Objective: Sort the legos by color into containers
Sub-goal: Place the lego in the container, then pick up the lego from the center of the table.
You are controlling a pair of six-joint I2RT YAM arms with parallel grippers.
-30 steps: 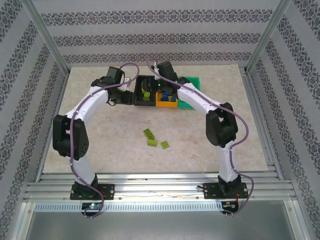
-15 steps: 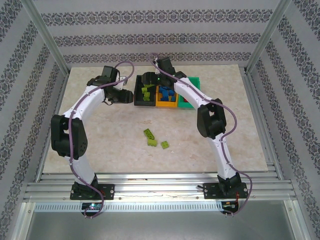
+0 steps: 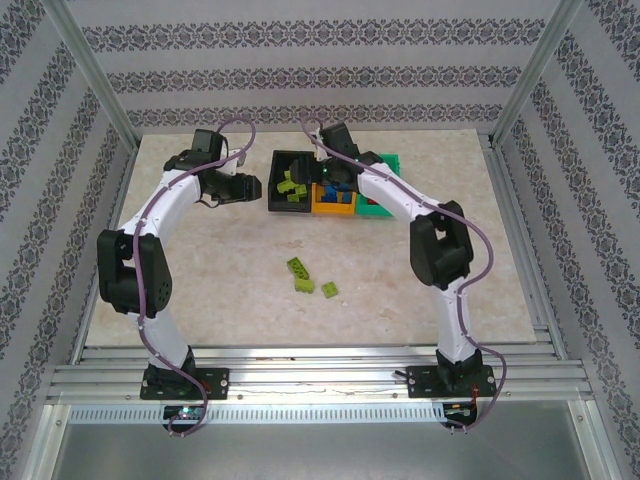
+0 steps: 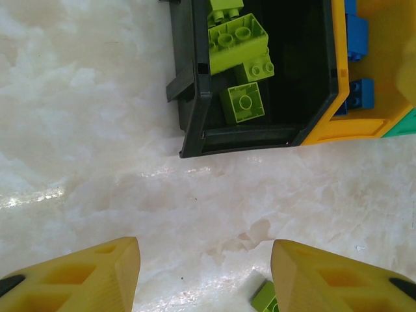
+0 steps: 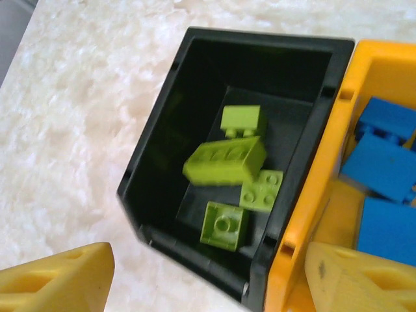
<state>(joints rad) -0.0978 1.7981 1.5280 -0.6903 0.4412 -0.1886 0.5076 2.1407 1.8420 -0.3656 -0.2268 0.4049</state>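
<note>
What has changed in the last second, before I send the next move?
The right gripper swung left over the black bin, then back toward its edge with the orange-yellow bin, its jaws widening; they now stand open, holding nothing. The left gripper drew back slightly left, open as before. Both bins and the three loose lime bricks on the table stayed put.

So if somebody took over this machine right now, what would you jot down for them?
Left fingers: open, empty, over the table beside the black bin.
Right fingers: open, empty, above the black bin.
Done: four lime bricks lie in the black bin; blue bricks lie in the orange-yellow bin. The green bin is partly hidden by the right arm, contents unclear.
Left: three loose lime bricks on the table, to go into the black bin.
</note>
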